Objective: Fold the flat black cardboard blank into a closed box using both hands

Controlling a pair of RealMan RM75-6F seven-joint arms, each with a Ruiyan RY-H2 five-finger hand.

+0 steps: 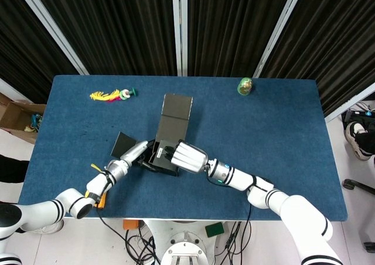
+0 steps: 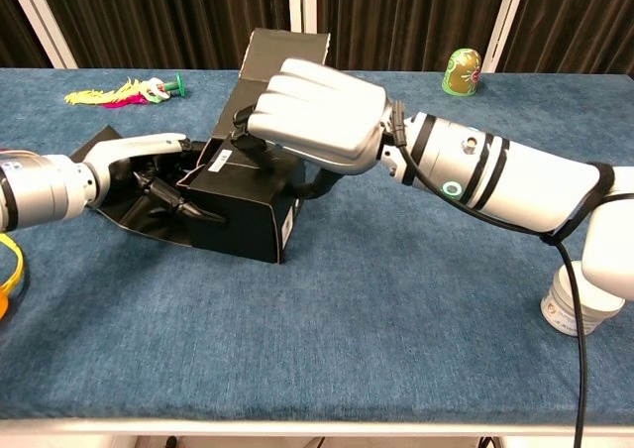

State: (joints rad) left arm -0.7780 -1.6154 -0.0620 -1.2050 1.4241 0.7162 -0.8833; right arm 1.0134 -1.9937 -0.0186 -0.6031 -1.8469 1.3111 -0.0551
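Right hand point(image 2: 315, 106) is over the top of the half-formed black box point(image 2: 248, 210), fingers curled down onto its upper edge and into the open top, thumb hooked against the near right side — it grips the box there. Left hand point(image 2: 149, 166) is at the box's left end, fingers reaching in against the end wall, pressing on the flap point(image 1: 124, 143) splayed out on the table; whether it pinches anything I cannot tell, it looks more like bracing.

The box sits on the blue table point(image 1: 281, 130) a little left of centre, toward the near edge, with its long lid panel point(image 1: 174, 117) running away toward the far edge, tilted up in the chest view.

My read on handling: thin card, light, stiff only along panels and weak at the creases, so it will skid on the cloth unless one hand pins it. Best taken at the folded edges and corners, not mid-panel, where it would buckle. The lid wants pulling over from its free far edge while the left end is kept squared.
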